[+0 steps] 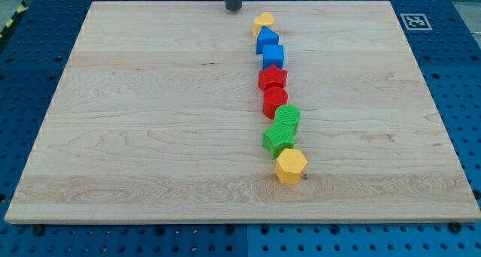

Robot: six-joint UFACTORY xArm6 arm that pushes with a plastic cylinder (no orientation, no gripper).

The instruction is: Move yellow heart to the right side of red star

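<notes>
Hovering my tip (pixel 234 9) | yellow heart (pixel 263 21) just right | seemingly apart

Wide bare counter (pixel 150 122) on the view's left and right of one touching column, yellow heart (pixel 263 21) down to yellow hexagon (pixel 291 166); no gaps between blocks.

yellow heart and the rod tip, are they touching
Apart. The camera view shows bare board between my tip and the yellow heart, which sits to the tip's right at the view's top.
</notes>
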